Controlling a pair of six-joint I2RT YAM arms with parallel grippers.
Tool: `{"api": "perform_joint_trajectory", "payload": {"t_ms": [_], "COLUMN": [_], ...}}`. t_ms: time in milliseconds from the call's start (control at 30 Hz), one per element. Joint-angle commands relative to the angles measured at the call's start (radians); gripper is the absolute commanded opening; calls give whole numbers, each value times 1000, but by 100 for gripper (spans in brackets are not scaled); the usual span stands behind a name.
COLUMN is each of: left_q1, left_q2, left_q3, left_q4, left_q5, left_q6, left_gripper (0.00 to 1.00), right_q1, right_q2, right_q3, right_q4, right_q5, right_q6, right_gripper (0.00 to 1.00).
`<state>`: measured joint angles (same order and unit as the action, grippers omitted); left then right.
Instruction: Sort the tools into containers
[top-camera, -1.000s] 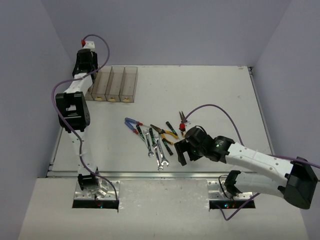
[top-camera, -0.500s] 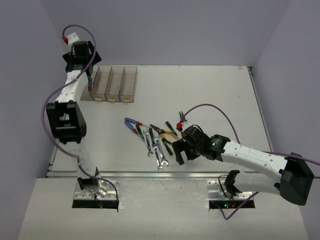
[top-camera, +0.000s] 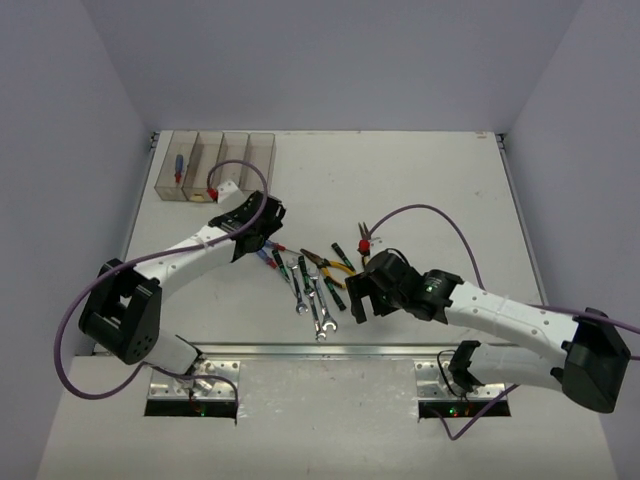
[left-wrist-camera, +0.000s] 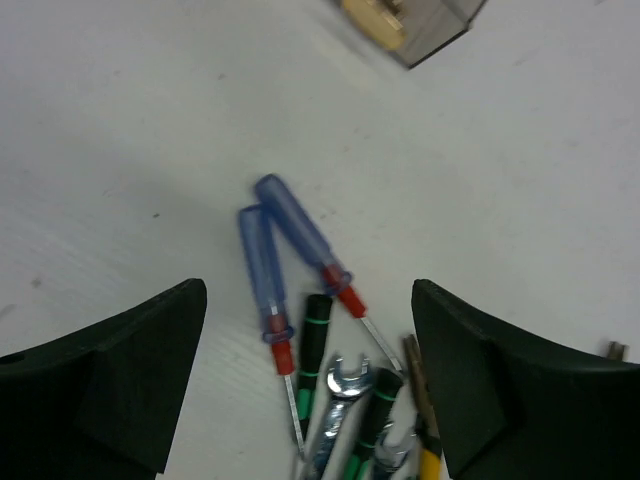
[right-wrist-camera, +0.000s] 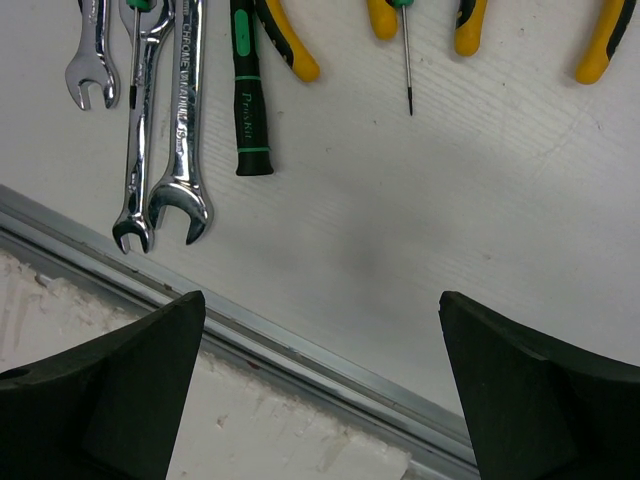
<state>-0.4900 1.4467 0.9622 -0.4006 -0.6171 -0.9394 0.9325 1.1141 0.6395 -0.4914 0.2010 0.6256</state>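
The tools lie in a pile (top-camera: 310, 280) at mid-table. They include two blue-handled screwdrivers (left-wrist-camera: 262, 270), black/green screwdrivers (right-wrist-camera: 248, 90), silver wrenches (right-wrist-camera: 185, 120) and yellow-handled pliers (top-camera: 333, 264). My left gripper (top-camera: 262, 232) hovers open over the blue screwdrivers, its fingers (left-wrist-camera: 120, 380) wide on either side and holding nothing. My right gripper (top-camera: 358, 300) stands open and empty just near of the pile, behind the table's front rail (right-wrist-camera: 300, 360). The containers (top-camera: 235, 160) sit at the far left. One blue screwdriver (top-camera: 179, 167) lies in the leftmost bin.
Yellow-handled pliers (top-camera: 365, 240) lie a little apart, right of the pile, under the right arm's cable. A corner of a container (left-wrist-camera: 420, 25) shows at the top of the left wrist view. Grey walls enclose the table on three sides.
My left arm has swung from over the containers down to the tool pile, its jaws now wide. A blue screwdriver shows in the leftmost bin. The right gripper has barely shifted.
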Motion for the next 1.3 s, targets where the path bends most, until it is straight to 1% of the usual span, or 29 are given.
{"api": "perform_joint_trajectory", "payload": {"t_ms": [0,67,133,167,200,333,433,700,1100,1133,1167,1200,1267], "left_q1": [9,9,10,10,10,10,10,10,11,12,13,13,13], "left_q2": [11,48,104,121,141,210,248,226,301,307,311,307,274], "left_q3": [0,12,37,41,40,31,42,-1,-8,-7,-6,-10,-32], "left_q4": [-92,-112,-167,-170,-171,-117,-121,-110,-115,-119,-133,-142,-152], "left_q5": [-18,-1,17,28,49,98,108,91,81,85,86,85,79], "left_q6": [-250,-274,-310,-321,-332,-323,-322,-334,-307,-299,-300,-302,-306], "left_gripper": [76,72,63,61,56,55,51,45,38,31,21,14,8], "right_q1": [2,2,2,2,2,2,2,2,3,3,3,3,5], "right_q2": [-17,4,43,57,72,88,85,88,100,98,98,96,90], "right_q3": [-16,-9,10,17,23,25,25,21,40,40,40,40,40], "right_q4": [74,74,63,58,54,62,65,66,83,86,86,85,80], "right_q5": [20,5,-7,-9,-11,-21,-27,-23,-44,-49,-51,-49,-40], "right_q6": [50,54,54,53,52,52,51,45,37,37,37,37,39], "right_gripper": [99,99,99,99,99,99,99,99,99,99,99,99,99]}}
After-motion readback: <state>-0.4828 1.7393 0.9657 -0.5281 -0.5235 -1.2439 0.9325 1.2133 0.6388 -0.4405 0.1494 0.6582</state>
